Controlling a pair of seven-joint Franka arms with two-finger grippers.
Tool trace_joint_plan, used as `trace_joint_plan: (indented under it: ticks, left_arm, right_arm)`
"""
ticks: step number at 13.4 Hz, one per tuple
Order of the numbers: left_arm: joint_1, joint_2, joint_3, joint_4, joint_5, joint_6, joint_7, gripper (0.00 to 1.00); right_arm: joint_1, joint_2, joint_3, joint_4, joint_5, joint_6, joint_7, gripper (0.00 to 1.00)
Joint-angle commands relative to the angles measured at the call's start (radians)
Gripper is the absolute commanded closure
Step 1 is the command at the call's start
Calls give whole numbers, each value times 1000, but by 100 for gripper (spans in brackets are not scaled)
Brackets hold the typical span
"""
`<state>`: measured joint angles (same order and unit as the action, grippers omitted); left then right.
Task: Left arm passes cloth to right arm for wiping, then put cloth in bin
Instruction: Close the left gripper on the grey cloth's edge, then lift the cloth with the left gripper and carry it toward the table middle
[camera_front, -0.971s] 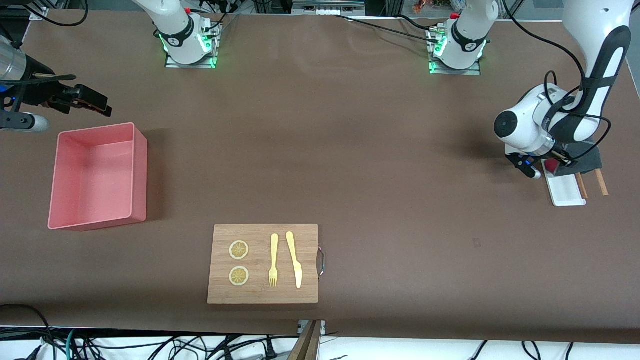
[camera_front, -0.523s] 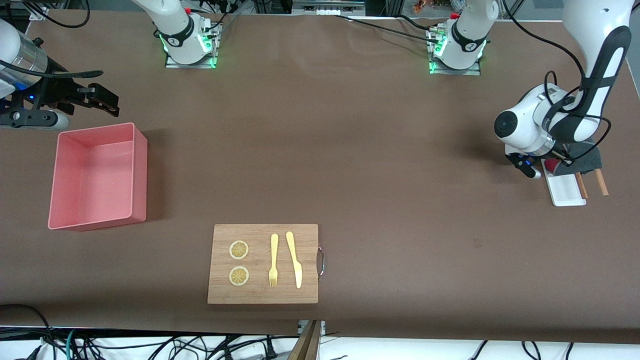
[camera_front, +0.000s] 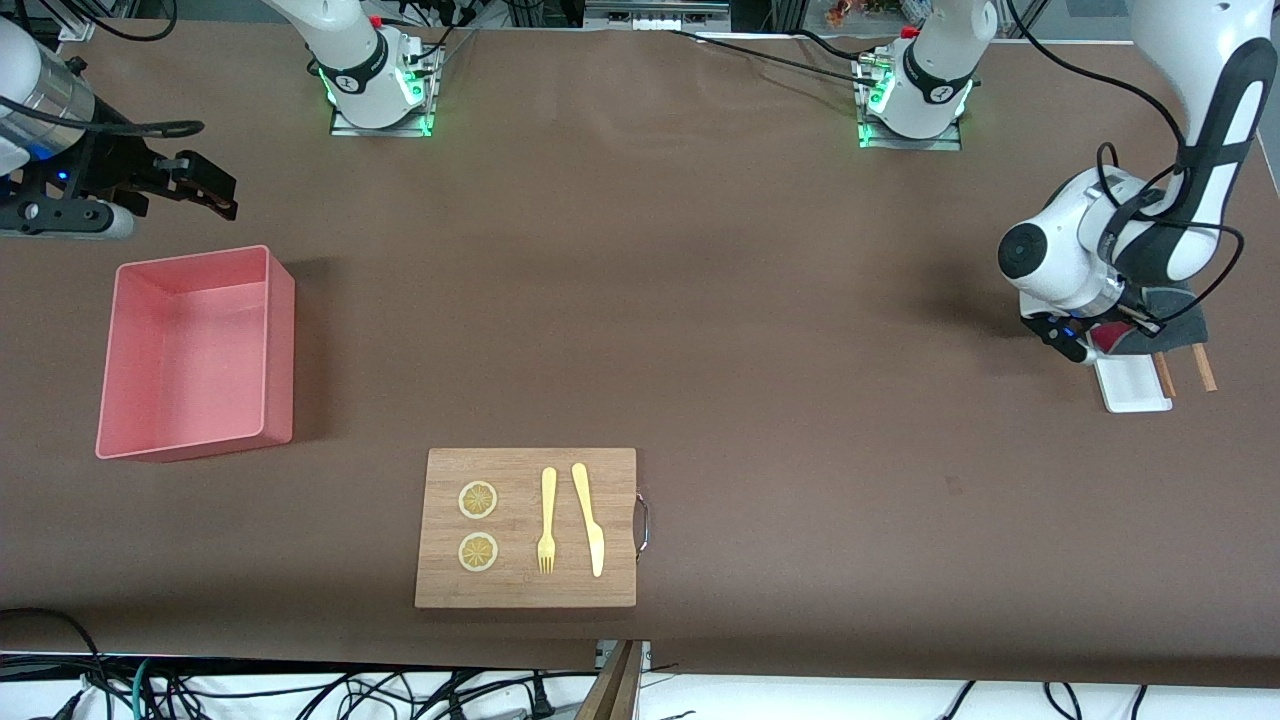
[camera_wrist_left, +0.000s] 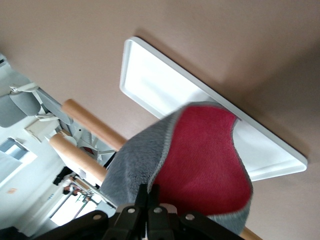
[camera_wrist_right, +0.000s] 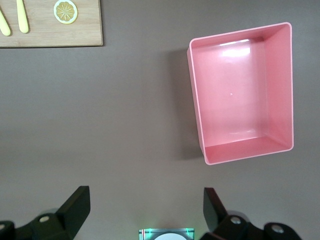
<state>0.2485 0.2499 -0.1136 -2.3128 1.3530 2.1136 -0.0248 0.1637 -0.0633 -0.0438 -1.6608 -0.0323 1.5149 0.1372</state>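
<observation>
While left fingers (camera_wrist_left: 148, 197) pinch the cloth (camera_wrist_left: 192, 165) over the white tray (camera_wrist_left: 165, 95), right fingers (camera_wrist_right: 75, 205) stand spread.

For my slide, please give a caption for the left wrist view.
Left gripper shut on the cloth, lifting it over the white tray.

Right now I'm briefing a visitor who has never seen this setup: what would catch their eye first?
Probably the pink bin, standing empty toward the right arm's end of the table, with the open right gripper hanging in the air near it. Next, the left gripper at the other end, shut on the grey-and-red cloth above a white tray. Nearest the front camera lies a wooden board with lemon slices, fork and knife.
</observation>
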Motion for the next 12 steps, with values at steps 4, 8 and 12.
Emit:
trace_joint_plan:
  ticks: [4, 8, 12]
  left_arm:
    - [-9, -41, -150, 147, -331, -265, 131, 100]
    - [-11, -37, -234, 327, -628, -433, 190, 100]
    - [-69, 6, -281, 593, -912, -634, 174, 100]
  right_arm:
    - [0, 3, 2, 18, -12, 27, -1, 0]
    - [0, 37, 2, 61, -9, 31, 1, 0]
    - [-10, 43, 10, 64, -8, 31, 1, 0]
